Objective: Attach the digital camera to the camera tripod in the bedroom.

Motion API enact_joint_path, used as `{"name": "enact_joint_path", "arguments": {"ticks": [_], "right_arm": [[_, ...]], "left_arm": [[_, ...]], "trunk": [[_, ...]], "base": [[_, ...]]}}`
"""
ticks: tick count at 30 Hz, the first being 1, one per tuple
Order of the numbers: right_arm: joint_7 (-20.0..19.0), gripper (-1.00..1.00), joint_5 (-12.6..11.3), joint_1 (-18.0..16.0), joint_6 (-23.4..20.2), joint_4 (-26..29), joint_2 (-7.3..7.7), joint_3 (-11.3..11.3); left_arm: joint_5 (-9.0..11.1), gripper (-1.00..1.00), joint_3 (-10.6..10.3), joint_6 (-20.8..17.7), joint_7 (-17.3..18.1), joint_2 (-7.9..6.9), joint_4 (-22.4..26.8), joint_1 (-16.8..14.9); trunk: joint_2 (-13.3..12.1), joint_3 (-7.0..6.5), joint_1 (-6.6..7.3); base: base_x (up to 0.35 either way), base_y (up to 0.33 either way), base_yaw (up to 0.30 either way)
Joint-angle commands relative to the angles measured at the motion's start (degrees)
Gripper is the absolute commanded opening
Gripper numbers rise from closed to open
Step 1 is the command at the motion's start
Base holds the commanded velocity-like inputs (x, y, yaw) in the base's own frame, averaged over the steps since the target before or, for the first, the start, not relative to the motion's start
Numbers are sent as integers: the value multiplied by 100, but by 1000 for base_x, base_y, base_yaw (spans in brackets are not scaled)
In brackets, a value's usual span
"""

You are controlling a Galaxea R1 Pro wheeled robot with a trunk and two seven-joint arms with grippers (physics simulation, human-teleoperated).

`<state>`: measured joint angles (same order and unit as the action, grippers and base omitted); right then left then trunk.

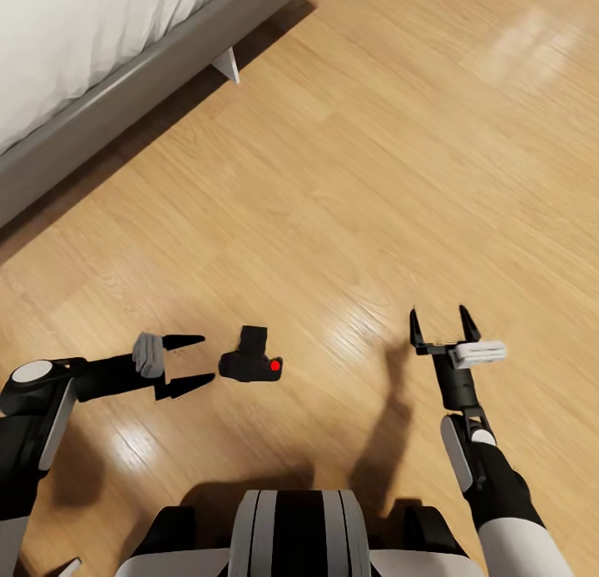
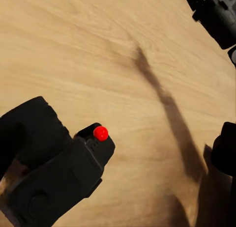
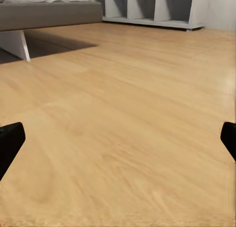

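Black camera (image 1: 250, 364) lies loose on the floor (image 1: 349, 186) just off our left claw (image 1: 190, 364), wide open and empty, and a crooked approach could shove it away.

- Floor (image 1: 374, 186): light wood planks w/ glossy glare patches, runs under & all round both hands; dark shadows lie on it near the hands.
- Bed (image 1: 100, 102): grey frame, white bedding on top, well fwd-left of the left hand, far from the right one. Dark shadow strip on floor along its side.
- Bed leg (image 1: 226, 64): white, wedge-shaped, under frame edge, well ahead of both hands.
- Shelf unit (image 3: 152, 8): pale grey, open compartments, stands on floor against the wall far ahead of the right hand, beside bed end.
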<state>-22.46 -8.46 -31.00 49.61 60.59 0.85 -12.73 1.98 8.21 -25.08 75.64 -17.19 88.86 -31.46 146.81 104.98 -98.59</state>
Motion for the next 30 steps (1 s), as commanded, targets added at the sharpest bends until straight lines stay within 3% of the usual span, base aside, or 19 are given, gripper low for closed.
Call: {"name": "enact_joint_path", "arguments": {"ticks": [1,9,30], "right_arm": [[-60,100,-59,31,5,-36,0,-4],[-60,100,-59,261,-10,-294,-13,-6],[-65,100,-59,287,-7,-415,-41,-10]], "left_arm": [[15,100,2,-27,-16,0,0,-2],[9,100,-66,-118,-1,44,-2,34],[-40,100,-84,536,-665,129,31,43]], "trunk": [[1,2,1],[1,2,1],[1,2,1]], "base": [[0,0,0],[0,0,0],[0,0,0]]}}
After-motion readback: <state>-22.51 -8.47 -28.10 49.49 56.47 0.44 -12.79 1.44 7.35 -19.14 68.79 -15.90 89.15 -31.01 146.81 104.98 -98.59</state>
